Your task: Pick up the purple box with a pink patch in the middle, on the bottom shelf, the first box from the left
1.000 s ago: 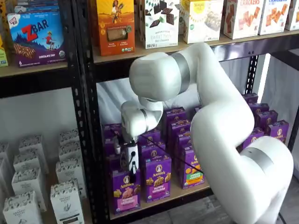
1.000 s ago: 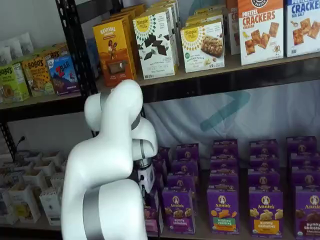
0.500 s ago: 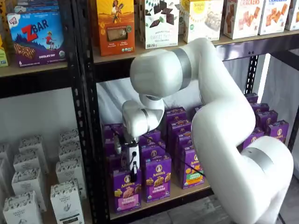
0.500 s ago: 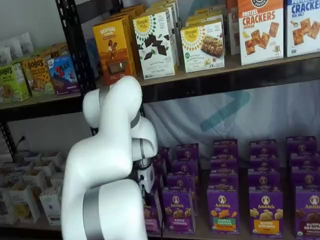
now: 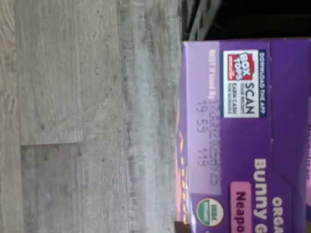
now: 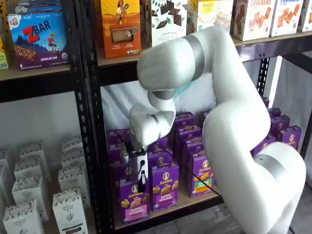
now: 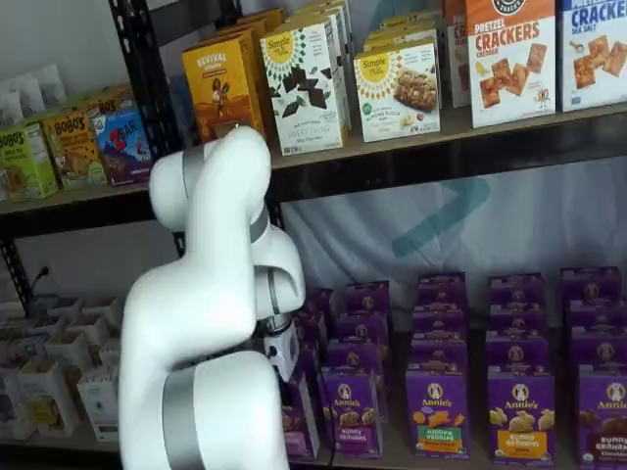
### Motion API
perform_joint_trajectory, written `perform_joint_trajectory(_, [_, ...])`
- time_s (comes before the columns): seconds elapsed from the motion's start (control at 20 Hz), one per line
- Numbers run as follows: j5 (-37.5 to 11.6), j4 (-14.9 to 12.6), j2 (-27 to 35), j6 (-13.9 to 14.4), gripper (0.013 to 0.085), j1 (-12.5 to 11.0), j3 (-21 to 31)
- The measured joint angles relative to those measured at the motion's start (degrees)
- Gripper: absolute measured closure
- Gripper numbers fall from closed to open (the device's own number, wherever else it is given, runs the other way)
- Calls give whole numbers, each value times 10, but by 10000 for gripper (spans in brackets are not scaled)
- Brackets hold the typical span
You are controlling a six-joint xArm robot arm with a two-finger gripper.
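In a shelf view the purple box [image 6: 134, 201], an upright Annie's carton with a pink band, stands at the left front of the bottom shelf [image 6: 195, 197]. My gripper [image 6: 142, 183] reaches down onto the box's top edge, its black fingers closed on the carton. The wrist view shows the purple box's top flap [image 5: 243, 136] close up, with a Box Tops label, and grey floor planks [image 5: 87, 116] beside it. In the other shelf view my white arm [image 7: 206, 343] hides the gripper's fingers and most of the box.
More purple Annie's cartons [image 6: 165, 187] [image 7: 436, 406] fill the bottom shelf in rows to the right. A black rack post [image 6: 92, 122] stands just left of the box. White cartons [image 6: 68, 209] sit in the left bay. The upper shelf beam [image 6: 185, 53] runs overhead.
The arm's elbow has risen, and the gripper with the purple box has shifted slightly right and down in the picture, outward from the row behind it.
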Motion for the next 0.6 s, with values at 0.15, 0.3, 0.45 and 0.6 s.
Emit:
perform_joint_trajectory(0.15, [-12,4,-35,-2,650,2,47])
perform_joint_trajectory(0.3, [-24,0,-70,2,650,2,90])
perform_joint_trajectory(0.45, [-38,-5,-107,5,650,1,135])
perform_joint_trajectory(0.6, [-34,-14,-148,12,650,-1,174])
